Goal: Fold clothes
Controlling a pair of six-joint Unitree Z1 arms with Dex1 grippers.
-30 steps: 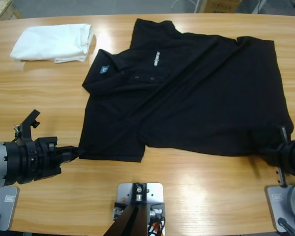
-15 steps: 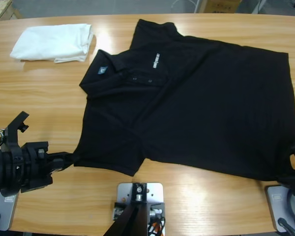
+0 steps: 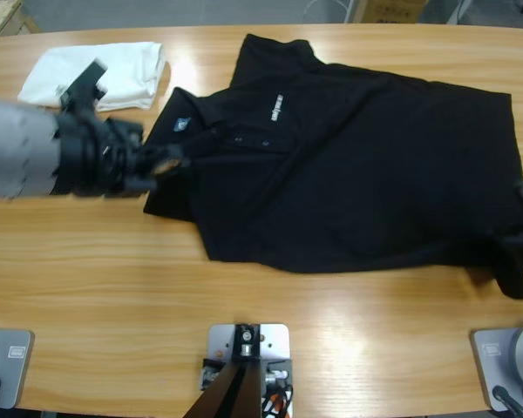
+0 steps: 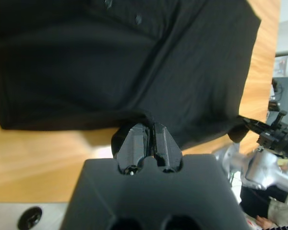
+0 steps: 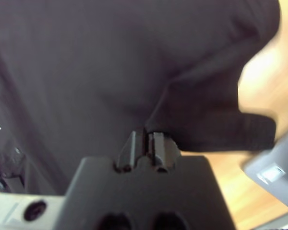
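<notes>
Lying across the middle and right of the wooden table, the black polo shirt is seen from above with its collar toward the left and its hem toward the right edge. Its near side is doubled up over the body, so that the lower edge forms a fold running from below the collar toward the right. Small white chest lettering and a small blue neck label are visible beside the buttoned placket. The left gripper is held over the shirt just below the collar; in the left wrist view its jaws are pressed together on a pinch of black cloth, and the fabric is drawn into a ridge at the left gripper. The right gripper is placed at the shirt's hem corner near the table's right edge; in the right wrist view its jaws are likewise closed on a bunched edge of the shirt. A white folded garment lies at the far left of the table, partly covered by the left arm, apart from the shirt.
</notes>
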